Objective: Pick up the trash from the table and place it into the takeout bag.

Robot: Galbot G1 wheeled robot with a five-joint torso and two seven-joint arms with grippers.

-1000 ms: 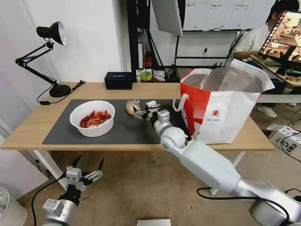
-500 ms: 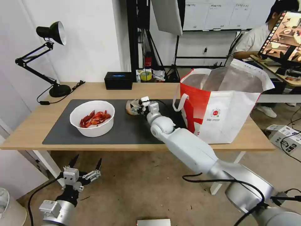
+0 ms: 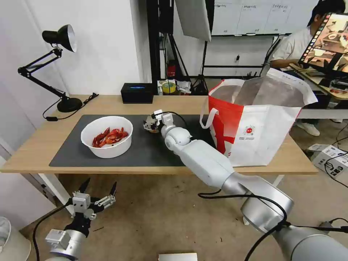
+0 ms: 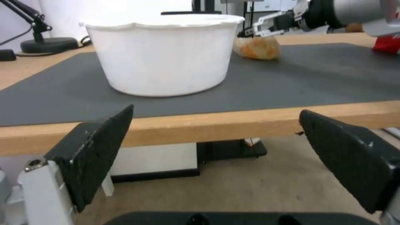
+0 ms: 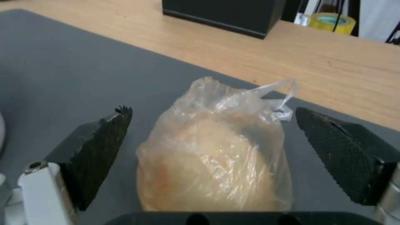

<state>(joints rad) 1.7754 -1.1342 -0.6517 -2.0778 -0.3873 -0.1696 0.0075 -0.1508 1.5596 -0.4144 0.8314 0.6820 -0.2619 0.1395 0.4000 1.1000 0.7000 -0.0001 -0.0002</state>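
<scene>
Reaching across the dark grey mat (image 3: 145, 152) in the head view, the right end effector (image 3: 150, 123) sits at the small clear bag with its beige lump (image 3: 153, 127), which lies on the mat near its far edge. To the robot's left of it stands the white bowl of red crayfish shells (image 3: 107, 136), also on the mat. At the right end of the worktop (image 3: 32, 152) the red-and-white takeout bag (image 3: 253, 123) stands upright with its foil-lined mouth open. A black tissue box (image 3: 137, 92) rests at the far edge of the wood, and a black desk lamp (image 3: 58, 65) stands at the far left corner. The left end effector (image 3: 96, 197) hangs below the worktop's front edge, over the floor, its fingers spread apart.

From the left wrist view, that end effector (image 4: 217, 156) shows both dark pads wide apart and holding nothing, level with the front edge of the worktop (image 4: 233, 120). Beyond stands the bowl (image 4: 164, 54), and farther off the bagged lump (image 4: 256, 47) with the other arm's end effector (image 4: 267, 26) just above it.

From the right wrist view, the right end effector (image 5: 212, 153) is spread, one pad on each side of the clear bag (image 5: 217, 150); neither pad touches the plastic. The bag rests on the mat (image 5: 62, 68), its knotted top pointing toward the tissue box (image 5: 221, 14) and a roll of yellow tape (image 5: 331, 22).
</scene>
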